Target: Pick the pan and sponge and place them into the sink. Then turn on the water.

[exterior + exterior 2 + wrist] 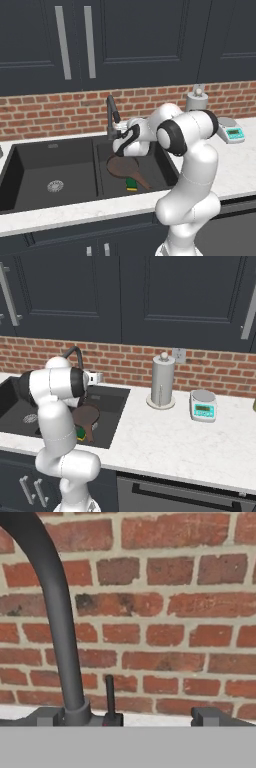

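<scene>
Faucet: its thin upright lever stands straight ahead between the wide-open, empty fingers, beside the neck's base. Pan and sponge lie in the sink's right basin.

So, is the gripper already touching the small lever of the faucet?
Apart. In the hand view the fingertips stand wide open on both sides, and the thin lever beside the faucet stands between them with clear gaps on each side.
</scene>
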Motion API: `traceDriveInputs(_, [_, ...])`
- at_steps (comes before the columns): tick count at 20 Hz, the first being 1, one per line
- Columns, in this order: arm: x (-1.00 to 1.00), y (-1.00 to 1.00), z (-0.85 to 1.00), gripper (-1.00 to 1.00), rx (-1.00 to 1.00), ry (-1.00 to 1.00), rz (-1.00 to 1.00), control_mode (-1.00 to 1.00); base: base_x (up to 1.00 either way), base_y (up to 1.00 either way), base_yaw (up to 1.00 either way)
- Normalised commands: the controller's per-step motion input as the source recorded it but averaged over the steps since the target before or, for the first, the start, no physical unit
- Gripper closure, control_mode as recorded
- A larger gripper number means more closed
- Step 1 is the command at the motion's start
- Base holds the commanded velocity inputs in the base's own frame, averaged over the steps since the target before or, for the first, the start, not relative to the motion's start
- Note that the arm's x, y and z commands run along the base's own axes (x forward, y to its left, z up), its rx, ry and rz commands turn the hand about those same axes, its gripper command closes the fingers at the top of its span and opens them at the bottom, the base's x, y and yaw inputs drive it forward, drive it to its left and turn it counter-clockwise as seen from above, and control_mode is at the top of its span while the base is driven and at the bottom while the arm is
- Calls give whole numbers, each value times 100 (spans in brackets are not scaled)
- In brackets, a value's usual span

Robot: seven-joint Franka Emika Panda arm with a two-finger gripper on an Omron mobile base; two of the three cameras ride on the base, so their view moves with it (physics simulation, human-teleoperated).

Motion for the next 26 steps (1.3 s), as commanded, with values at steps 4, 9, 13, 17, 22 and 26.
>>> traceDriveInputs(4, [5, 0, -33, -100, 0, -10, 0, -100, 0, 0, 0])
traceDriveInputs(9, [5, 0, -28, -100, 0, -10, 0, -100, 0, 0, 0])
traceDriveInputs(13, [4, 0, -30, -100, 0, -11, 0, -100, 0, 0, 0])
traceDriveInputs(17, [1, 0, -31, -100, 0, -11, 0, -100, 0, 0, 0])
traceDriveInputs(22, [0, 0, -35, -100, 0, -10, 0, -100, 0, 0, 0])
traceDriveInputs(26, [0, 0, -32, -100, 0, -7, 0, -100, 0, 0, 0])
